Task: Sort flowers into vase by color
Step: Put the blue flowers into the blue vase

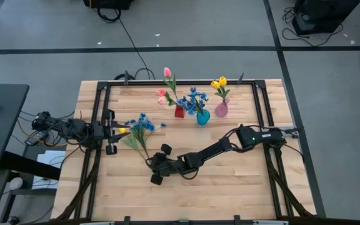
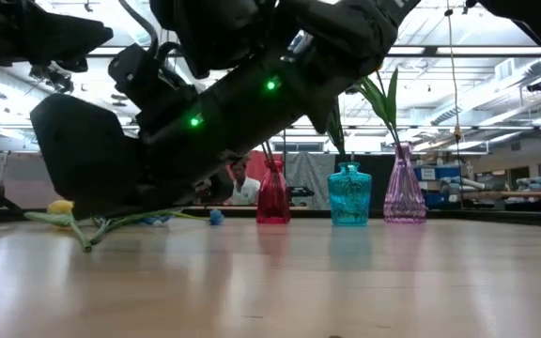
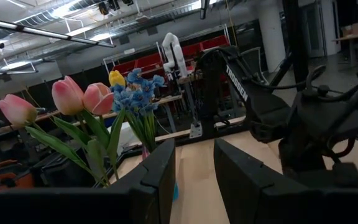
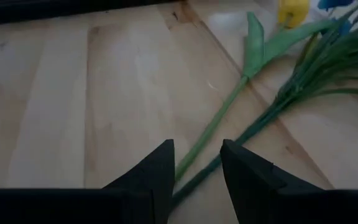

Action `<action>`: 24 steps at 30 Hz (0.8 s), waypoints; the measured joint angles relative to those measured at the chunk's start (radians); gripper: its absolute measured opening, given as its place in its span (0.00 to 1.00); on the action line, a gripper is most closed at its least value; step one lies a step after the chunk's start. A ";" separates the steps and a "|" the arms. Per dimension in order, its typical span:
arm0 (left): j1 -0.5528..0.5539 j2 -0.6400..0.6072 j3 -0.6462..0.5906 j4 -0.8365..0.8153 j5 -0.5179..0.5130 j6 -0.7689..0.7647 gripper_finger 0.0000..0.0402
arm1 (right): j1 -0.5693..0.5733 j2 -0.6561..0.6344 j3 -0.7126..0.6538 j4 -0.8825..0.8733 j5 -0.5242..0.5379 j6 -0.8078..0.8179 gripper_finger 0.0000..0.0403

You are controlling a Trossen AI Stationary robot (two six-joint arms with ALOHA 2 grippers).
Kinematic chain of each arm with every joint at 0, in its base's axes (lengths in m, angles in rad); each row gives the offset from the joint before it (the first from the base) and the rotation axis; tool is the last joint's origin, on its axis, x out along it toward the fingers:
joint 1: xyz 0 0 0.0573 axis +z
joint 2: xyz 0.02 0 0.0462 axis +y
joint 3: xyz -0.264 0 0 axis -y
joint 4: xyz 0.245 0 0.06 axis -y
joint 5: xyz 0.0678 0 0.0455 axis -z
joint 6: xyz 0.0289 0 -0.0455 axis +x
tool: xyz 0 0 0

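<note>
A loose bunch lies on the table: a yellow tulip (image 1: 124,130) and a spray of blue blossoms (image 1: 142,124), with their green stems (image 4: 211,132) running toward the near edge. My right gripper (image 4: 197,149) is open and low over the table (image 1: 157,167). Its fingers stand on either side of the stems' lower ends. My left gripper (image 3: 194,146) is open near the table's left edge (image 1: 112,132), beside the yellow tulip's head, and holds nothing. Pink tulips (image 1: 166,84) stand in a red vase (image 1: 179,112), blue sprays in a teal vase (image 1: 202,117), and yellow tulips in a pink vase (image 1: 221,110).
The three vases stand in a row at the table's far middle (image 2: 349,195). A black frame rail (image 1: 99,125) runs along the table's sides. Bare wood lies near the right and near edges (image 1: 242,187). A person (image 2: 242,188) shows in the room behind.
</note>
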 joint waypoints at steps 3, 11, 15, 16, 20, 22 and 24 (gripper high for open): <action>0.000 0.000 0.000 -0.004 -0.001 0.000 0.29 | -0.007 0.004 -0.001 -0.019 -0.010 -0.001 0.36; 0.000 0.000 0.000 -0.003 -0.008 -0.001 0.29 | -0.014 -0.009 0.005 -0.221 0.017 0.105 0.31; 0.000 0.000 0.000 -0.003 -0.008 -0.001 0.29 | -0.016 -0.027 0.005 -0.291 -0.019 0.131 0.26; 0.000 0.000 0.000 -0.003 -0.008 -0.001 0.29 | -0.017 -0.034 0.005 -0.318 -0.035 0.131 0.24; 0.000 0.000 0.000 -0.003 -0.008 -0.001 0.29 | -0.018 -0.078 0.004 -0.474 -0.052 0.170 0.13; 0.000 0.000 0.000 -0.003 -0.008 -0.001 0.29 | -0.018 -0.099 0.002 -0.553 -0.056 0.187 0.06; 0.000 0.000 0.000 -0.003 -0.008 -0.001 0.29 | -0.017 -0.125 0.000 -0.631 -0.074 0.194 0.02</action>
